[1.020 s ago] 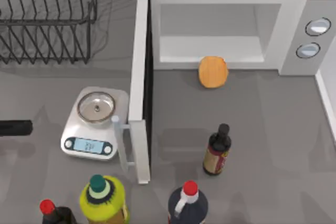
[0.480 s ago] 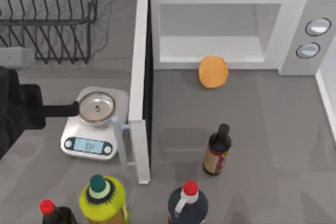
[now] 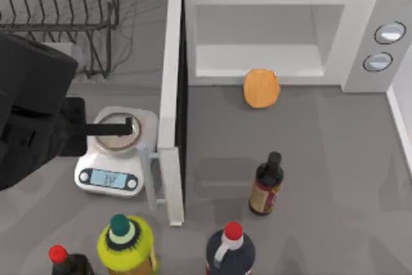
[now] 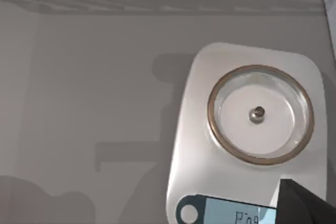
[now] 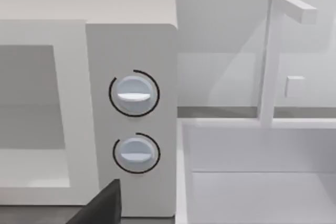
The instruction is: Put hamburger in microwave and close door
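At the back of the table stands the microwave (image 3: 277, 37), a big white box with its pale grey cavity showing and two round knobs (image 5: 134, 94) on the grey side panel at the right. Its door (image 3: 171, 107) is swung wide, standing edge-on out toward the front of the table, with the white bar handle (image 3: 149, 175) on its left face. Left of the door, the left arm reaches in from the table's left side, a bulky black mass, and the left gripper (image 3: 125, 127) hangs over a white kitchen scale (image 3: 114, 152), its dark fingers above the round steel pan (image 4: 260, 115). I cannot tell how far those fingers are spread, and nothing shows in them. Behind the arm sits a black wire dish rack (image 3: 61, 20). Along the front edge stand several bottles, among them a dark one with a black cap (image 3: 266, 185) right of the door. The hamburger (image 3: 261, 87) lies on the table just in front of the microwave's opening, outside the cavity. A dark finger (image 5: 102, 205) of the right gripper shows near the knob panel; its opening I cannot tell.
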You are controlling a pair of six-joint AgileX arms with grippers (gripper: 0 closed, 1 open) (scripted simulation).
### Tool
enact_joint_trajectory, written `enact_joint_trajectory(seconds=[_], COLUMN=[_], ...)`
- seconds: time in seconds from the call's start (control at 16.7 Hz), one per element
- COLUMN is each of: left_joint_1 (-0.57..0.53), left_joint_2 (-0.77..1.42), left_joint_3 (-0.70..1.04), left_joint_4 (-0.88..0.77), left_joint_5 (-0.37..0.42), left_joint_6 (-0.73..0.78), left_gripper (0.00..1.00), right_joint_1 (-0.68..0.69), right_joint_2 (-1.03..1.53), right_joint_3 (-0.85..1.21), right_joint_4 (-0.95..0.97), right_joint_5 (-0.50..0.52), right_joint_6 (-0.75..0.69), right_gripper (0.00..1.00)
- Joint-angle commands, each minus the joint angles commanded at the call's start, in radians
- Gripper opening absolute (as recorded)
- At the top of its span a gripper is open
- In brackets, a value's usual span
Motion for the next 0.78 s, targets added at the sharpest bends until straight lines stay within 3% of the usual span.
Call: enact_joint_trajectory(seconds=[0.36,0.78], left_joint_1=[0.002,0.003], left_joint_2=[0.019,0.109], left_joint_3=[-0.042,-0.249], left_joint_4=[0.04,0.389], left_joint_5=[0.001,0.001], left_joint_6=[0.001,0.004], left_gripper=[0.0,0.0], right_joint_1=[0.0,0.0], right_joint_2=[0.0,0.0], right_joint_3=[0.0,0.0], right_joint_4=[0.0,0.0], right_joint_5=[0.0,0.0], right_joint_6=[0.0,0.0], right_gripper=[1.0,1.0])
